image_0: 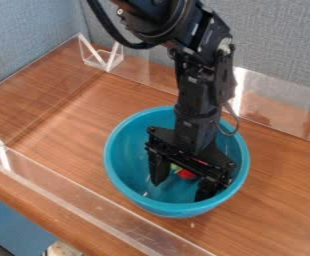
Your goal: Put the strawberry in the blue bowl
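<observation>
Inside blue bowl, strawberry, orientation unclear

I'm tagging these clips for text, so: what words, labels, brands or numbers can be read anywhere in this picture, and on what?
None. The blue bowl, the strawberry, the gripper, the wooden table and the clear barrier show no readable text.

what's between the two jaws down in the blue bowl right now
In the camera view, the strawberry sits between the open jaws of the gripper, low inside the blue bowl. Whether the jaws touch it cannot be told.
</observation>
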`<state>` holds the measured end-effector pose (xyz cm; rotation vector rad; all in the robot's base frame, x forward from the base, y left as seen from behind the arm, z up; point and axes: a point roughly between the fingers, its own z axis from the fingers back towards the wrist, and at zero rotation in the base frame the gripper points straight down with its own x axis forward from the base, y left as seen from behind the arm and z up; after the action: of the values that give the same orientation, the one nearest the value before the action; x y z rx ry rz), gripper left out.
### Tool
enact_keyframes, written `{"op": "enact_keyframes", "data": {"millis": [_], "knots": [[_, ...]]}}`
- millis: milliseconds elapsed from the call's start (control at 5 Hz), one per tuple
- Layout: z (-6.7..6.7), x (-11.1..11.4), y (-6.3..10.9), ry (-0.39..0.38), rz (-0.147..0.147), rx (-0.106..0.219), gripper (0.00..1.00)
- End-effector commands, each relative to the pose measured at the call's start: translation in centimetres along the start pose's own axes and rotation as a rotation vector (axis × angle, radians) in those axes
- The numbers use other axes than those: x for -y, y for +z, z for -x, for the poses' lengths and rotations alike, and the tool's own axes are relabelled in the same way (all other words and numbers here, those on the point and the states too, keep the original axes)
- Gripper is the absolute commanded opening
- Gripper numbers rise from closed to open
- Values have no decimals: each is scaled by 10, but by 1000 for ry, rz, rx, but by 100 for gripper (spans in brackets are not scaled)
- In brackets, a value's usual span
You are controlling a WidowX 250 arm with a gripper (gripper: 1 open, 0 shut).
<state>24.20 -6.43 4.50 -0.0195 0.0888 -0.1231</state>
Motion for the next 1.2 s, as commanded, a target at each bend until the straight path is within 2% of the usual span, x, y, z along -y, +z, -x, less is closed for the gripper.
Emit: {"op": "enact_keyframes", "data": {"millis": [0,200,400,600,800,1000], "knots": [[-10,7,8,-61,-7,48,0],[-17,5,7,-75,-13,53,0],[-23,1,10,-82,-23,59,100],[-23,3,19,-56,-32,70,100],[-23,-2,22,0,-32,79,0],[-13,-7,29,38,-32,91,0]]}}
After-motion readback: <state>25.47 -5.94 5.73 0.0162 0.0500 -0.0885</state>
